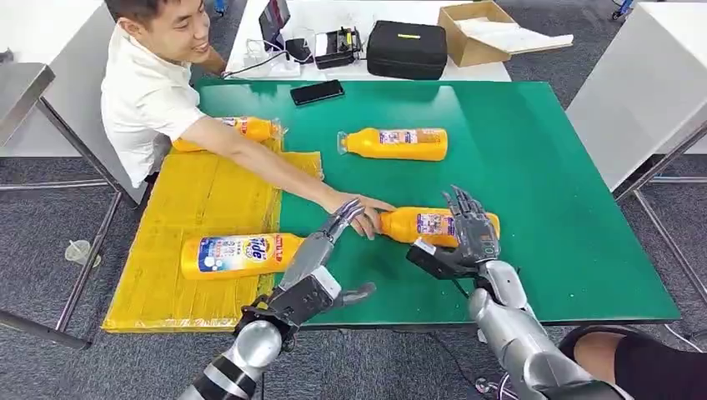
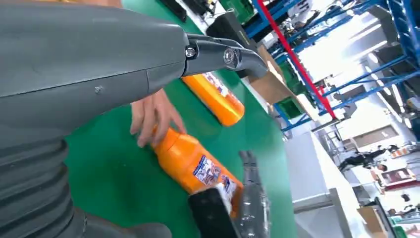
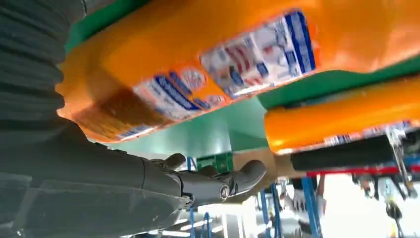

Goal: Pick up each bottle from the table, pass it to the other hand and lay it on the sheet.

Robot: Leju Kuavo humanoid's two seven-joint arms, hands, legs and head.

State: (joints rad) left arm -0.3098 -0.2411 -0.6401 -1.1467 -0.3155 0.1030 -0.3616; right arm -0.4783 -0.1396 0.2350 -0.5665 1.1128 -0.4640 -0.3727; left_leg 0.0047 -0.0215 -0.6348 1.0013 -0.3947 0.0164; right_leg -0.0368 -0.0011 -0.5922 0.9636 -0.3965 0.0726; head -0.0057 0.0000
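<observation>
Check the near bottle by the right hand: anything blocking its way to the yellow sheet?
Yes. A person's hand rests on the neck end of the near bottle, between it and the sheet. The left hand is beside it; the right hand is at the bottle's base.

A green table [image 1: 534, 167] is carrying a yellow sheet [image 1: 200, 208] along its left side, with two orange bottles lying on it: one far [image 1: 242, 129], one near [image 1: 238, 254]. Two more bottles are lying on bare green, one far [image 1: 396, 143], one nearer [image 1: 429, 225]. A black phone [image 1: 317, 92] is lying at the far edge.
</observation>
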